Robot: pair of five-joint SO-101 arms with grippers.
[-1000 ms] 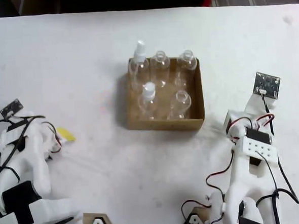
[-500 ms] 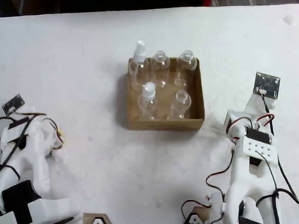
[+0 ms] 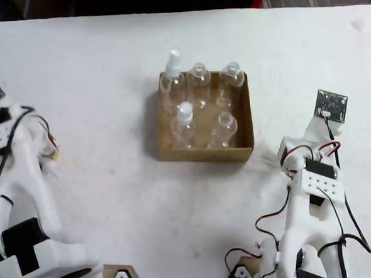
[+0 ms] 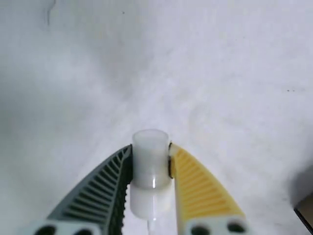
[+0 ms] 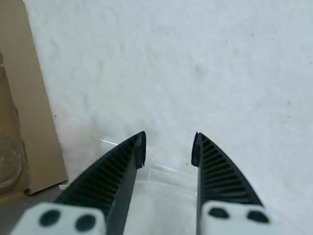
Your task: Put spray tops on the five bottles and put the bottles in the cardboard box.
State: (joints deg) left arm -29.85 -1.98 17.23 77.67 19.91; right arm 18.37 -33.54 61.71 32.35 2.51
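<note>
As the high view lists it: cardboard box (image 3: 205,154) mid-desk (image 3: 105,68), five bottles (image 3: 199,81) inside, two capped, three open-necked; left arm (image 3: 24,186) well apart at the desk's left edge.

Left wrist view: left gripper (image 4: 150,147), fingers pinching one spray top (image 4: 150,169), its long axis along the fingers.

Right wrist view: right gripper (image 5: 167,147), fingers spread, empty, box corner just beside.

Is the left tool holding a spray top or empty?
Holding: left tool shut on a white spray top, pinched from both sides.

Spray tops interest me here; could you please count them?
3. One spray top caps the back-left bottle, one the front-left bottle, both in the cardboard box; the left end effector grips the third.
</note>
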